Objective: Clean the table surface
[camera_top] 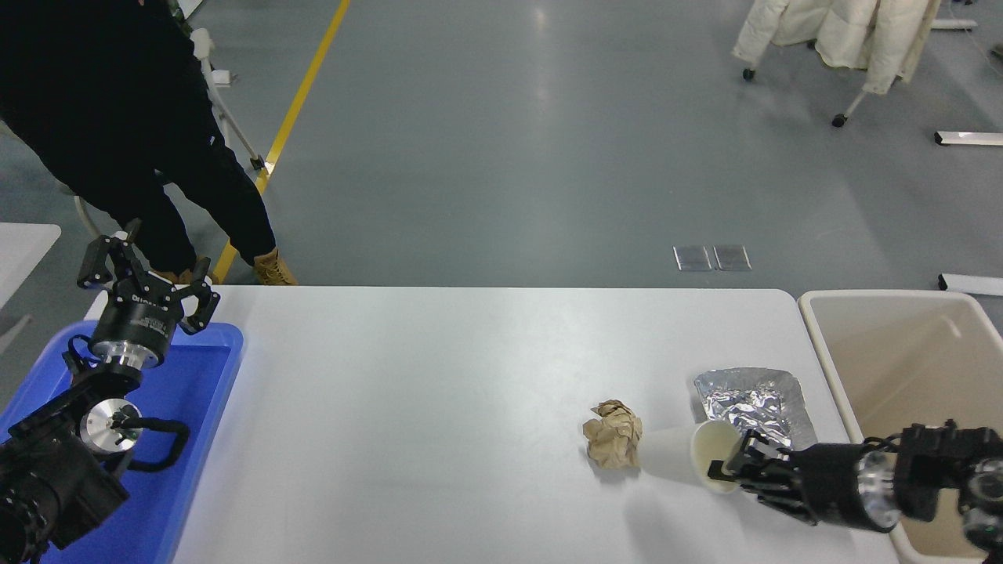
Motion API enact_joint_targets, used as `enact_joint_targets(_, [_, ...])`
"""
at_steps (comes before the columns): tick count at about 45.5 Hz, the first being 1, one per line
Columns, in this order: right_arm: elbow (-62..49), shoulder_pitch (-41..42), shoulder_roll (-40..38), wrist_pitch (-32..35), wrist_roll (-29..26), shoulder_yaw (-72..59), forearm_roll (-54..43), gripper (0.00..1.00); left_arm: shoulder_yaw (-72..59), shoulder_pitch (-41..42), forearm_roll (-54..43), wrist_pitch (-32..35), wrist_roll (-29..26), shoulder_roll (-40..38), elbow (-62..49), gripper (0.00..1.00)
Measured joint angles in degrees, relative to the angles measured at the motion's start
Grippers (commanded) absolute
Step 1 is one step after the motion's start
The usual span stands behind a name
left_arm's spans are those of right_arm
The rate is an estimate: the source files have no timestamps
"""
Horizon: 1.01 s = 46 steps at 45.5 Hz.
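Observation:
The white table surface fills the lower half of the head view. On its right part lie a crumpled brown paper ball and a crinkled sheet of silver foil. My right gripper comes in from the lower right, shut on the rim of a white paper cup, which hangs tilted on its side above the table between the paper ball and the foil. My left gripper stands open above the far end of the blue tray, holding nothing.
A beige bin stands off the table's right end. A person in black clothes stands at the far left corner. A white coat on a wheeled rack is far back on the grey floor.

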Motion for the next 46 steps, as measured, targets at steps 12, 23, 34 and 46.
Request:
enact_joint_targets(12, [0.45, 7.31, -12.07, 13.24, -0.06, 2.62, 3.15, 0.00, 0.00, -0.03, -0.01, 0.00, 0.00, 0.00, 0.00, 1.00])
enact_joint_targets(23, [0.34, 10.92, -20.10, 21.20, -0.08, 3.08, 3.96, 0.00, 0.00, -0.04, -0.01, 0.00, 0.00, 0.00, 0.01, 1.00])
enact_joint_targets(34, [-0.01, 11.92, -24.14, 24.20, -0.09, 2.88, 4.15, 0.00, 0.00, -0.04, 0.00, 0.00, 0.00, 0.00, 0.01, 1.00])
enact_joint_targets(46, [-5.80, 11.73, -23.61, 24.73, -0.11, 2.34, 3.86, 0.00, 0.00, -0.03, 0.00, 0.00, 0.00, 0.00, 0.02, 1.00])
